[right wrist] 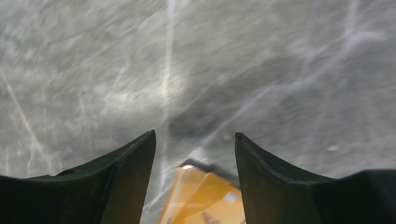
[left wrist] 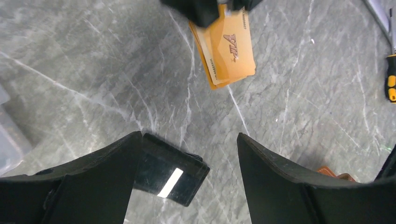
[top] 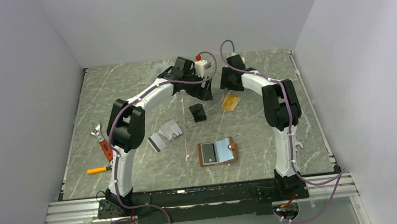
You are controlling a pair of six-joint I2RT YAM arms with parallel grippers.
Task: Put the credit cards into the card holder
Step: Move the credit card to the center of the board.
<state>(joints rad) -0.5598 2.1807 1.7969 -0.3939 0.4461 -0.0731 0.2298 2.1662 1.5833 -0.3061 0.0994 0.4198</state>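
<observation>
Easily splits the overlapping orange cards [left wrist: 231,51] near the worktop's [top: 130,96] far edge if pinching off-centre with the half-open right gripper [right wrist: 195,135]; left gripper [left wrist: 189,135] wide, empty.

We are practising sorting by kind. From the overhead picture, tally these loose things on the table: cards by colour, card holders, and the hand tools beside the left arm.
silver-grey cards: 2, though their overlap may hide more
orange cards: 2
card holder: 1
black cards: 2
hand tools: 2, a wrench and a screwdriver
Total: at least 9
</observation>
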